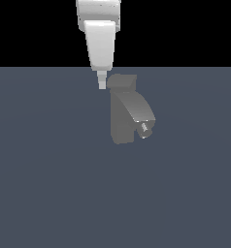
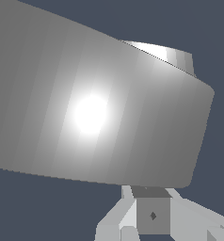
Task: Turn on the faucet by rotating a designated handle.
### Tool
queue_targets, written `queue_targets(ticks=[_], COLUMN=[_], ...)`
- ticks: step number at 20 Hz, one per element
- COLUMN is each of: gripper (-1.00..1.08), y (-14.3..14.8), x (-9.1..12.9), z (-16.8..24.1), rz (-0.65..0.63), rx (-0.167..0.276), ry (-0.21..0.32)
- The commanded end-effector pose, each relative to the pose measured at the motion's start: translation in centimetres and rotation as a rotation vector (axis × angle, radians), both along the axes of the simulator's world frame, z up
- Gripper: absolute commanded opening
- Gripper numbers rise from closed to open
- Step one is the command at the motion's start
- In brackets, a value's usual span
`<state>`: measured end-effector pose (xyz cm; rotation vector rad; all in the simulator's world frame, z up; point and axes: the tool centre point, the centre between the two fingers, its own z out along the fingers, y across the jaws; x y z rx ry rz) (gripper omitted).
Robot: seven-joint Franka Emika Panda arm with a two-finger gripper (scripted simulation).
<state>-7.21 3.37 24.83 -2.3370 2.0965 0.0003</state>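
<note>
Faucet, matte grey, stands mid-scene on a flat slate floor, its spout angling down toward the exterior view's right (a small shiny nozzle at the tip). White gripper hangs just left of the round cap; whether its fingers are parted cannot be told. The handle is not clearly distinguishable.

Faucet: matt grey, smooth and untextured in the exterior view, no grain or seams; only its nozzle looks shiny, like polished metal. In my wrist view a broad grey curved surface, which I cannot identify for certain, carries a soft white highlight, so it reads as satin rather than fully matt. My gripper looks like smooth off-white plastic with a faint sheen; the floor is flat, matt slate-blue.
</note>
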Motion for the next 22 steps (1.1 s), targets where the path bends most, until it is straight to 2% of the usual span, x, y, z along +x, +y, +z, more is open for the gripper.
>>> queue_targets(ticks=[1,4,22], gripper=[-1.00,-1.00,-1.00], y=[-1.2,-0.7,-12.1], x=[-0.7,-0.7,-0.4], z=[0.0,0.0,0.0], rz=[-0.010,-0.001,-0.009], rx=[-0.001,-0.001,-0.002], ry=[0.001,0.001,0.001])
